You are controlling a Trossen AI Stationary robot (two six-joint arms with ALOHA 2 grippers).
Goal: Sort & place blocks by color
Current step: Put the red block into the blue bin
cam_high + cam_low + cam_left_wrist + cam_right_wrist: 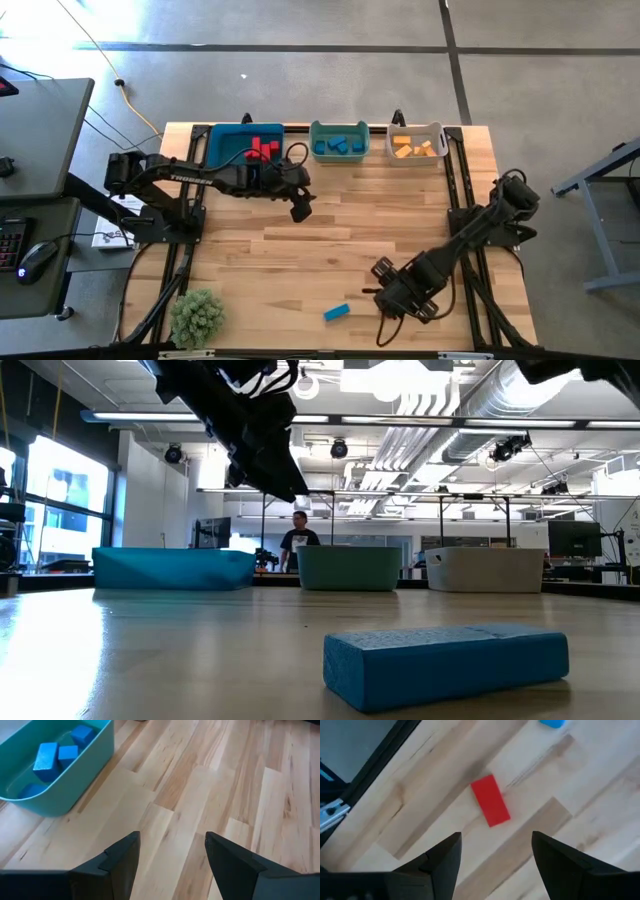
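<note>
A red block (490, 800) lies flat on the bare wood, ahead of and below my open right gripper (495, 855). The high view hides this block under the right arm, whose gripper (385, 290) hovers near the table's near edge. A blue bar (337, 312) lies flat to its left, large in the low view's foreground (445, 660) and at the right wrist picture's edge (553, 723). My left gripper (300, 207) hangs open above bare wood (172, 850), in front of the bins. Red blocks (262, 148) lie in the blue bin, blue ones (338, 145) in the teal bin, orange ones (415, 148) in the white bin.
Three bins stand in a row along the far edge: blue bin (222, 145), teal bin (340, 155), white bin (417, 157). A green plant ball (197, 317) sits at the near left corner. A person (297, 540) stands in the room beyond the table.
</note>
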